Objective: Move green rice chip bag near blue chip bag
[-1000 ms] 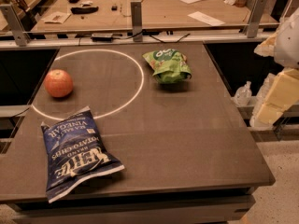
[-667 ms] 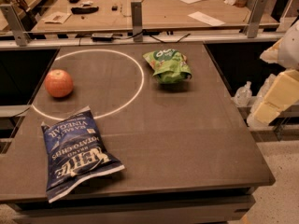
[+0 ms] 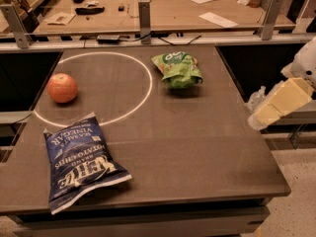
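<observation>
The green rice chip bag [image 3: 177, 69] lies crumpled on the dark table [image 3: 187, 147], at the back and right of centre, just outside a white painted circle. The blue chip bag [image 3: 79, 162] lies flat at the front left, its white lettering upside down to the camera. My gripper [image 3: 261, 113] hangs off the table's right edge, at about mid-depth. It is right of and nearer than the green bag, holds nothing that I can see and touches neither bag.
A red-orange apple [image 3: 62, 88] sits at the left inside the white circle [image 3: 148, 83]. A metal rail [image 3: 143, 41] with upright posts runs along the table's back edge. Behind it is a wooden bench [image 3: 163, 6] with papers and small items.
My gripper has shifted a little to the left, toward the table's right edge. The bags and the apple have not moved.
</observation>
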Controlling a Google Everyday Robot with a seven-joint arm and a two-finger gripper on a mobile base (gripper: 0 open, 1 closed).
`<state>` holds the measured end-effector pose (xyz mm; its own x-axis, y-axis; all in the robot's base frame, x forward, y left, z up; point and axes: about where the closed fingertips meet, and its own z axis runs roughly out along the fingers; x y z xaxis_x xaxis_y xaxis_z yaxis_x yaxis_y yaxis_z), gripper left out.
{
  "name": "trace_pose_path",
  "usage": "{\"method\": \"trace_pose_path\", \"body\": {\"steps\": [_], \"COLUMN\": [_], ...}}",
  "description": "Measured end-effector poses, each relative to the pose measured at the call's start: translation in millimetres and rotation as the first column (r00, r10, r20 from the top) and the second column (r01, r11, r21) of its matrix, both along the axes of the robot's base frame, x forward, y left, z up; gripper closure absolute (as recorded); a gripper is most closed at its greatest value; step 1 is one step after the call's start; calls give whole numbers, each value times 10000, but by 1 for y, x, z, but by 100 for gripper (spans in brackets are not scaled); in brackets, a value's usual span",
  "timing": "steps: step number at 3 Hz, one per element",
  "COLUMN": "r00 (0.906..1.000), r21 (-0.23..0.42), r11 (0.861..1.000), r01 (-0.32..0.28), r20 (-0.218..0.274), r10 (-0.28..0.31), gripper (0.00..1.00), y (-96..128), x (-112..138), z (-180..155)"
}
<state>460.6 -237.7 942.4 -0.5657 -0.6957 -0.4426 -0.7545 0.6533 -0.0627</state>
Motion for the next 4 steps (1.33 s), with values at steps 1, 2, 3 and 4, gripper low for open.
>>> {"method": "trace_pose_path", "body": {"steps": [1, 2, 3, 4], "r00": [9961, 9894, 9844, 9650], "r21": [644, 1788, 2553, 2805], "r11": [9949, 9791, 9669, 9537], "r01": [783, 974, 29, -1083], "r20": [357, 893, 1693, 2601], "r10": [-807, -1148, -476, 331], "gripper": [0, 0, 0, 0], "y": [1, 3, 13, 19], "x": [11, 21, 31, 39], "z": [-12, -32, -43, -45]}}
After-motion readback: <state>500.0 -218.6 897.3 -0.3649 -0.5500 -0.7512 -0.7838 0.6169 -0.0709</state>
